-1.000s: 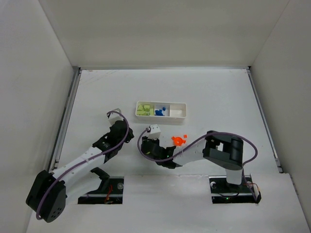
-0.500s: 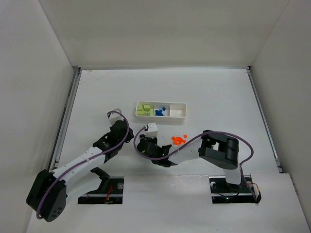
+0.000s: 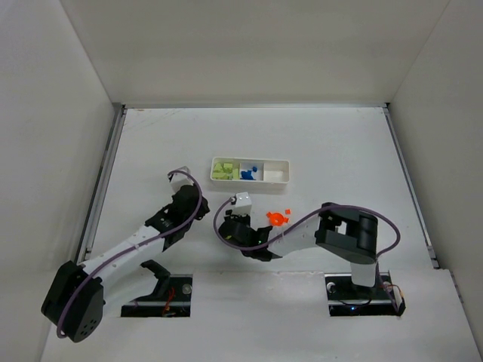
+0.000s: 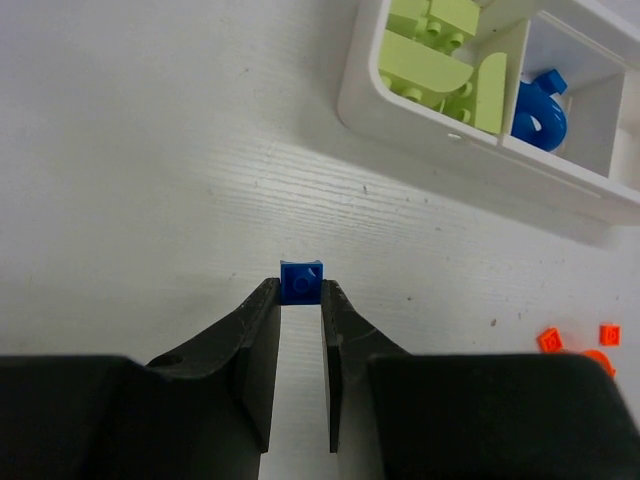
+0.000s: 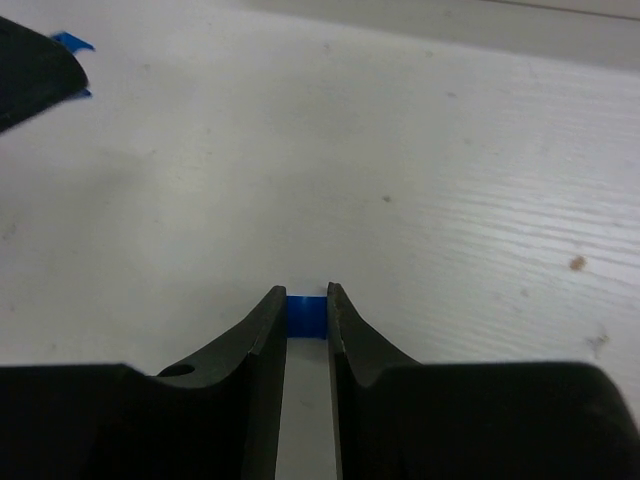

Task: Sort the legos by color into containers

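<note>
left gripper pinching a blue lego at its tips | right gripper clamped on another blue piece | tray ahead-right of left gripper, green legos inside

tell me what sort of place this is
Probably a robot lab test cell: plain white walls box in a white table, a left arm and right arm are bolted at its near edge, and a small compartment tray holds colour-sorted legos.
</note>
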